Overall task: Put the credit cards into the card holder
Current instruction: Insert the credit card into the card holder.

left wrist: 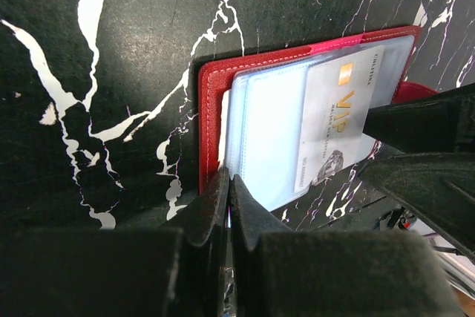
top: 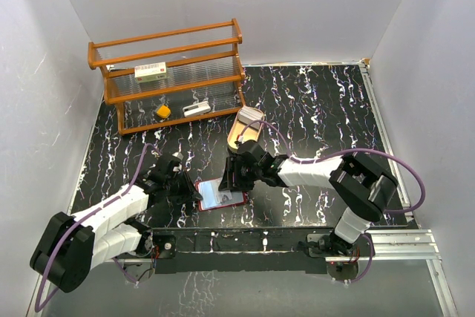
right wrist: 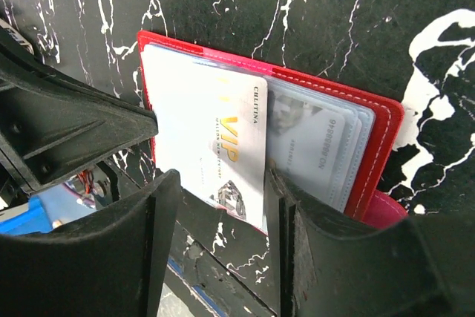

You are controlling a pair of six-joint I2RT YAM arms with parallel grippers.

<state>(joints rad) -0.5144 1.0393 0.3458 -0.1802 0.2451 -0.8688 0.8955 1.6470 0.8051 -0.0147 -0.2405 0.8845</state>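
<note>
Right gripper (right wrist: pixel 221 180) stands spread, one finger on either side of the VIP credit card (right wrist: pixel 215 124), which lies across the open red card holder (right wrist: pixel 382 135) at centre frame in the wrist view. Left gripper (left wrist: pixel 228 183) is pressed together at the holder's left edge (whether it pinches the cover, I can't tell).

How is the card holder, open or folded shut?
Open: the card holder lies spread flat, inner pockets and a VIP card showing.
</note>
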